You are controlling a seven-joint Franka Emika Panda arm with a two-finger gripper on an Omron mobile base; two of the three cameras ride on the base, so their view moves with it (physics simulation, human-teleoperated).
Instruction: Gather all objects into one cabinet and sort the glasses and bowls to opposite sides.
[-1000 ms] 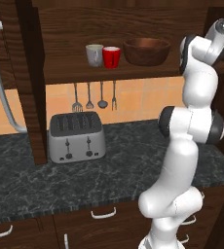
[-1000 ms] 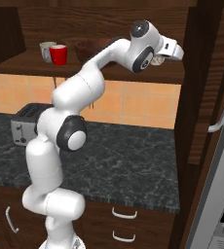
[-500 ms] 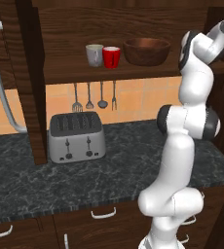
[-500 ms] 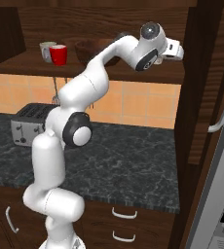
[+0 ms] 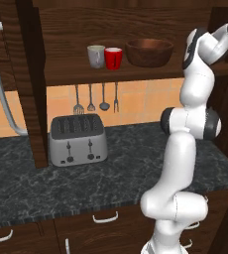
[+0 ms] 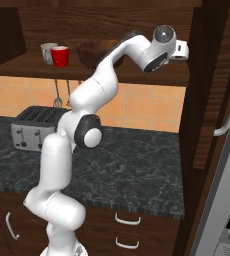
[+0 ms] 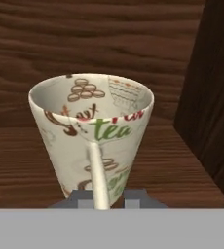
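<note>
Tool (image 7: 108, 194) open around the cream mug's handle (image 7: 98, 177) — pinch, lift straight, keep level, clear the shelf board (image 7: 31, 160) before swinging toward the cups.

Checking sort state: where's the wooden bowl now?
Left base view: wooden bowl sits on the cabinet shelf, right of the red cup and grey cup.

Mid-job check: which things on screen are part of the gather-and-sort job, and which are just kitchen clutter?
Job items:
- grey cup
- red cup
- wooden bowl
- printed cream mug, at the pincer
- cabinet shelf board

Just lying about:
- silver toaster
- hanging utensils
- stone counter
</note>
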